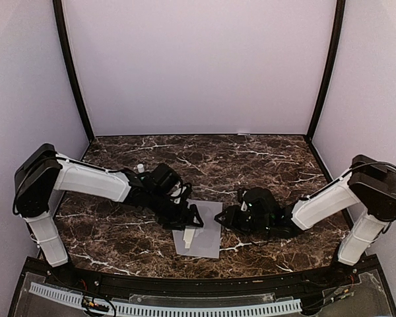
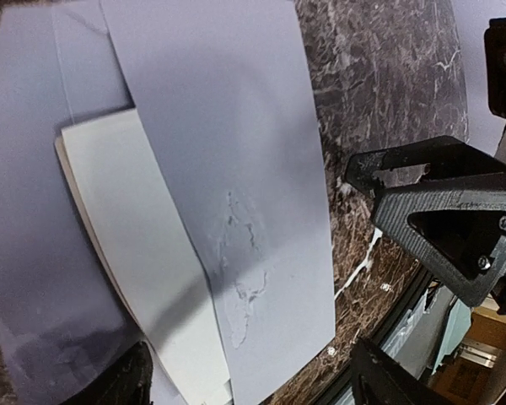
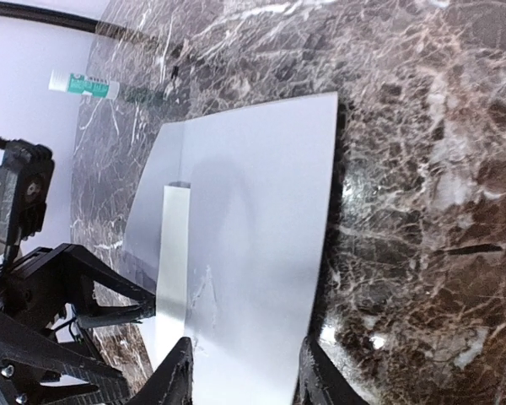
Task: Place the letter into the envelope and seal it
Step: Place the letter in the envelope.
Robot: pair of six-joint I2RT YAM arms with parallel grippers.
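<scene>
From above, the envelope (image 1: 208, 241) lies flat on the table (image 1: 264, 158) by the middle of its near edge, with a narrow strip of marble between the paper and that edge. The white letter (image 1: 187, 238) lies at the envelope's left part. The left gripper (image 1: 190, 216) hangs over the envelope's far left corner and the right gripper (image 1: 222, 218) is at its right edge, the two near each other. Bare marble runs from there to the far edge and both far corners. A small white tube (image 1: 140, 168) stands behind the left arm.

In the left wrist view the claw is spread wide, with one of its fingers (image 2: 126, 380) on each side of the envelope's end, pinching nothing. The cream letter lies partly tucked under a slanting envelope panel. Marble shows past the envelope's right edge, where the right gripper's black fingers stand clear of the paper.

In the right wrist view the claw stands parted, its fingers (image 3: 179, 375) straddling the envelope's right edge. The letter shows as a narrow strip along the left. The tube stands well in from the table's edge. Right of the envelope is broad marble.
</scene>
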